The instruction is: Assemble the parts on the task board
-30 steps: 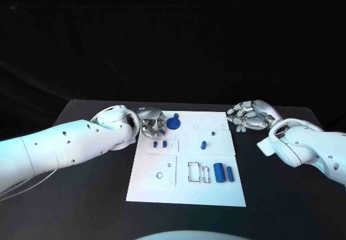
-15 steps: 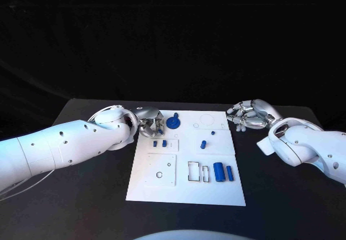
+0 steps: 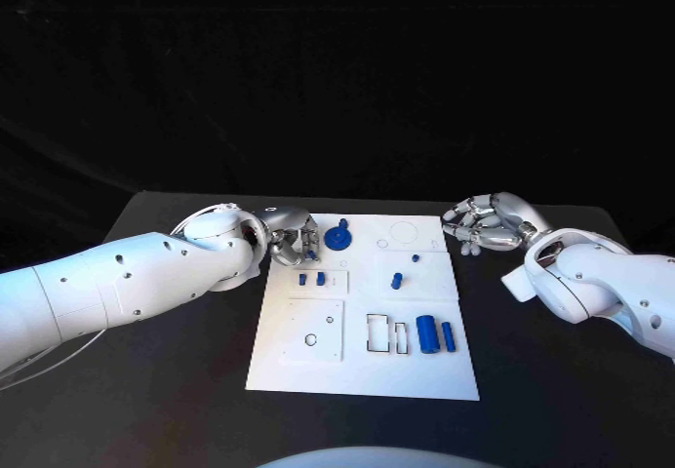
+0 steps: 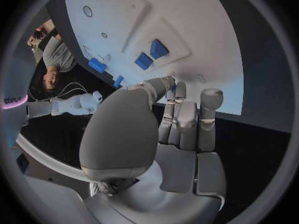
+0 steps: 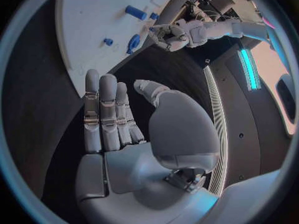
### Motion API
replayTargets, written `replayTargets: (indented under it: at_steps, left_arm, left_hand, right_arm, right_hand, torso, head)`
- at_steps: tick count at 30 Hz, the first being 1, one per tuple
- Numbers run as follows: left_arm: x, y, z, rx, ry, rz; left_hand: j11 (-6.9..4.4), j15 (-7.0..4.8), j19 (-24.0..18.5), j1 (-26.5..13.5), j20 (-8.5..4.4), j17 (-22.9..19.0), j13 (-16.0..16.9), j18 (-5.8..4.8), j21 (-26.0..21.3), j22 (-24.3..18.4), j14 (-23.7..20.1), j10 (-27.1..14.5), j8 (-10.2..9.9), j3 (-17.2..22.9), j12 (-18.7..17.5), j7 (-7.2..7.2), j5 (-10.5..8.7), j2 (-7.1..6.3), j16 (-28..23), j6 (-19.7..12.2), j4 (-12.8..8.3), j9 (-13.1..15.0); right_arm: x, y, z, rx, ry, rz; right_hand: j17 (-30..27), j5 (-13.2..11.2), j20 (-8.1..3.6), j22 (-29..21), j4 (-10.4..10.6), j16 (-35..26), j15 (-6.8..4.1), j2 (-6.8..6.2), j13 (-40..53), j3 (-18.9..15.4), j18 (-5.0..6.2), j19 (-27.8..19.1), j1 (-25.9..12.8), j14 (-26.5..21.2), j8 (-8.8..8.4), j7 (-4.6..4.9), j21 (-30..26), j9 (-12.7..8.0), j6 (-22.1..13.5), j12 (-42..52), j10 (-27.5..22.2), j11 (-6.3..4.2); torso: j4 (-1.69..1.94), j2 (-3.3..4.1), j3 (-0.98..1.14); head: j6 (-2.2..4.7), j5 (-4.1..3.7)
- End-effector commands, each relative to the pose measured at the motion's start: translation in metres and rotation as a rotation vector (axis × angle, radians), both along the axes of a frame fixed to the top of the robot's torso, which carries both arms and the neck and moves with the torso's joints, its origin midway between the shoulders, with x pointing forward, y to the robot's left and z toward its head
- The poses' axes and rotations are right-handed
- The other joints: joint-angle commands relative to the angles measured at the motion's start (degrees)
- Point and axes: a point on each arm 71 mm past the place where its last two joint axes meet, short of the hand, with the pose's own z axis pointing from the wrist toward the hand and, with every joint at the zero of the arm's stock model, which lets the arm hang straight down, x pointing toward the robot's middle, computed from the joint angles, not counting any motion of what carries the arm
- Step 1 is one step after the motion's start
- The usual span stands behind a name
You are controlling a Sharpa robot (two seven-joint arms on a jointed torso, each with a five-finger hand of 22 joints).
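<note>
The white task board (image 3: 366, 370) lies in the middle of the black table. A round blue part (image 3: 337, 237) stands near its far left corner. My left hand (image 3: 292, 244) hovers just left of that part at the board's edge, fingers close together, a small blue piece in them; the left wrist view shows its fingertips (image 4: 176, 87) by the board (image 4: 206, 30) and two small blue blocks (image 4: 151, 55). My right hand (image 3: 486, 224) hangs off the board's far right corner, fingers (image 5: 102, 109) half curled and holding nothing.
Two small blue blocks (image 3: 311, 280), a blue peg (image 3: 397, 283) and a tiny blue piece (image 3: 416, 259) sit mid-board. Two blue cylinders (image 3: 436, 336) lie beside rectangular slots (image 3: 382, 333). Bare black table (image 3: 127, 390) surrounds the board.
My left hand has stayed where it was. The right hand has not moved.
</note>
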Motion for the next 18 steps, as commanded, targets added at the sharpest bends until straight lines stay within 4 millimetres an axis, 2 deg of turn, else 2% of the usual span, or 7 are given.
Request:
replayTargets:
  at_steps: [1, 18]
  left_arm:
    - [-0.0003, -0.0032, -0.0003, 0.002, 0.004, -0.012]
    - [-0.0003, -0.008, -0.0022, 0.006, 0.028, -0.023]
  left_hand:
    - [-0.01, 0.13, 0.38, -0.18, 0.07, -0.05, 0.06, -0.95, 0.18, 0.05, 0.07, 0.45, 0.05, -0.11, -0.3, 0.0, 0.08, 0.58, -0.15, 0.44, -0.36, 0.05]
    - [0.01, 0.14, 0.34, -0.27, 0.07, -0.1, 0.08, -0.94, 0.15, -0.03, 0.07, 0.46, -0.02, -0.14, -0.37, 0.01, 0.07, 0.57, -0.16, 0.47, -0.35, 0.05]
  right_arm:
    - [-0.0005, 0.0015, 0.0001, 0.0, -0.004, 0.012]
    - [-0.0004, 0.0018, 0.0001, 0.0, -0.004, 0.013]
  right_hand:
    - [0.06, 0.31, 0.03, -0.05, -0.13, -0.39, 0.08, 0.57, -0.05, 0.28, 0.62, 0.33, -0.22, -0.06, 0.36, 0.11, -0.35, -0.05, -0.04, 0.35, -0.27, 0.04]
    - [0.06, 0.31, 0.03, -0.05, -0.13, -0.39, 0.08, 0.57, -0.05, 0.28, 0.62, 0.33, -0.22, -0.06, 0.36, 0.11, -0.35, -0.05, -0.04, 0.35, -0.27, 0.04]
  torso:
    - [-0.02, 0.01, 0.04]
    - [-0.02, -0.05, 0.06]
  head:
    - [-0.06, 0.01]
    - [-0.15, 0.09]
